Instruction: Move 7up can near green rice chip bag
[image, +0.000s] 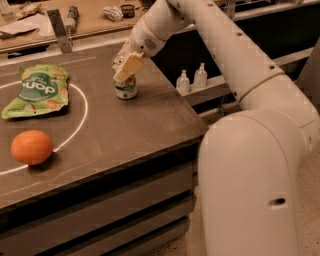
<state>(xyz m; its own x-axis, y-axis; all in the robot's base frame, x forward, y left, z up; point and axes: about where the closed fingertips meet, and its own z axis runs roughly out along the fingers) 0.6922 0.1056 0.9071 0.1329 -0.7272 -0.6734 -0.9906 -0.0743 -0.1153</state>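
- Atop the can (125, 88) on the bench (145, 125), the gripper (124, 70) sets up a grasp; its hold cannot be told.
- Well apart from the can lies the chip bag (38, 91), its destination.

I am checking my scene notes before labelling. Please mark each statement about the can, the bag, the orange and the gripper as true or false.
1. The 7up can stands upright on the table. True.
2. The gripper is at the can's top. True.
3. The can touches the green rice chip bag. False: bare table lies between them.
4. The orange lies on the bag. False: it rests on the table, apart from the bag.
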